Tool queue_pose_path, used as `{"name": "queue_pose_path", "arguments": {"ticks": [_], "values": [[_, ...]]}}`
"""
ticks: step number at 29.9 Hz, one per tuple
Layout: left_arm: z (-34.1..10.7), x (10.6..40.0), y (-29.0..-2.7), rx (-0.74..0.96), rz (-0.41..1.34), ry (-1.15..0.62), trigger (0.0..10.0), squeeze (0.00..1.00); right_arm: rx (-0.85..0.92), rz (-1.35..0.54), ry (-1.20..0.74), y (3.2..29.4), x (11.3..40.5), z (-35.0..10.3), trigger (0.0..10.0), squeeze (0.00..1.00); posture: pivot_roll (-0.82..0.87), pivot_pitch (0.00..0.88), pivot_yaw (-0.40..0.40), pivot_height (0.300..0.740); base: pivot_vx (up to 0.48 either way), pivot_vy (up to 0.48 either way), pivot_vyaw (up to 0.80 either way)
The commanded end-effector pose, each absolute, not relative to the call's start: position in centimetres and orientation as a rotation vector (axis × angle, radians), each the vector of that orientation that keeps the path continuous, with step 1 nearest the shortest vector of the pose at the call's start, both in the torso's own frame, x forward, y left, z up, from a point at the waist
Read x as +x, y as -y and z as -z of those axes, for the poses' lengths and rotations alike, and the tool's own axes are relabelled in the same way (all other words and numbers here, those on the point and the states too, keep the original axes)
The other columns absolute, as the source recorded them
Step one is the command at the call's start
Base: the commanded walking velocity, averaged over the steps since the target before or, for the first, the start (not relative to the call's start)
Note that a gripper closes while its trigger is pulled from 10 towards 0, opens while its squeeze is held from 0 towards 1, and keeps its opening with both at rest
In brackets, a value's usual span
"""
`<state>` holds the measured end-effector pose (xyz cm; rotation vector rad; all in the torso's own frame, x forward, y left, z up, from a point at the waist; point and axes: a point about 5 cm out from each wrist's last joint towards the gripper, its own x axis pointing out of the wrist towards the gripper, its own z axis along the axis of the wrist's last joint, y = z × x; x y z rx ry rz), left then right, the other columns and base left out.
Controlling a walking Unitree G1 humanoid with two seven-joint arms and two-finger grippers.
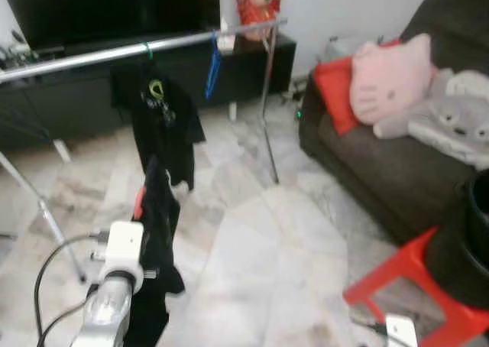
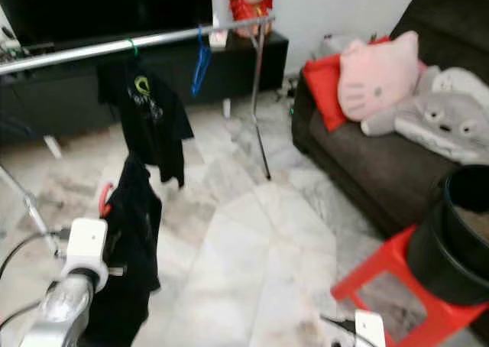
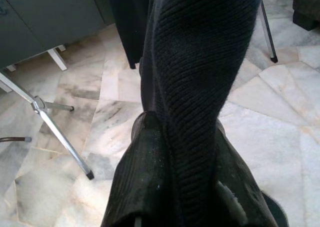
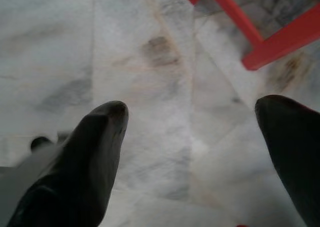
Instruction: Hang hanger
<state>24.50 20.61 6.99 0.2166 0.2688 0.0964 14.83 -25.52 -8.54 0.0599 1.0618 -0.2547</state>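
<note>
The left gripper (image 3: 175, 152) is raised in front of the robot, its jaws clenched on a black ribbed-knit garment (image 1: 158, 232) that drapes in soft folds over a red hanger (image 1: 138, 203); only a curved sliver of the hanger peeks out beside the cloth. The garment hangs below and in front of a long, shiny metal rail (image 1: 114, 53), well apart from it. On that rail a black T-shirt with a yellow-green print (image 1: 160, 118) hangs from a green hook, and a thin blue hanger (image 1: 213, 68) dangles bare further along. The rail stands on slim metal legs over a glossy, pale marble-tile floor (image 1: 252, 263).

The right gripper (image 4: 195, 147) hangs low over the tiles, jaws spread wide and holding nothing, near a red plastic stool (image 1: 412, 286) that carries a round black bin (image 2: 451, 232). A dark sofa (image 1: 382, 171) holds a pink cat-shaped cushion (image 1: 391, 76) and a grey plush toy (image 1: 458, 118).
</note>
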Motion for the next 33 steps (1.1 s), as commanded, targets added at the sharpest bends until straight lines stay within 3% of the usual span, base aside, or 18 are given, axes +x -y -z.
{"name": "queue_pose_path", "arguments": {"ticks": [1, 7, 17, 33], "values": [[-7.5, 24.8, -20.3, 0.215, -0.097, -0.245, 10.0, 0.0, 0.048, 0.251, -1.059, 25.8, 15.0, 8.4, 10.0, 0.0, 0.02, 0.0, -0.019, 0.74, 0.0, -0.394, 0.8], [-7.2, 25.0, -19.6, 0.209, -0.083, -0.254, 10.0, 0.0, 0.055, 0.235, -1.061, 25.7, 15.0, 8.4, 10.0, 0.0, 0.02, 0.0, -0.021, 0.74, 0.0, -0.051, 0.69], [-7.1, 24.9, -19.2, 0.15, -0.1, -0.251, 10.0, 0.0, 0.079, 0.186, -1.07, 25.1, 15.1, 8.5, 10.0, 0.0, 0.05, 0.0, -0.05, 0.74, 0.0, 0.0, 0.0], [-7.2, 25.0, -19.8, 0.133, -0.161, -0.25, 10.0, 0.0, 0.089, 0.229, -1.068, 25.6, 15.3, 8.3, 10.0, 0.0, 0.07, 0.0, -0.071, 0.74, 0.293, 0.0, 0.16]]}}
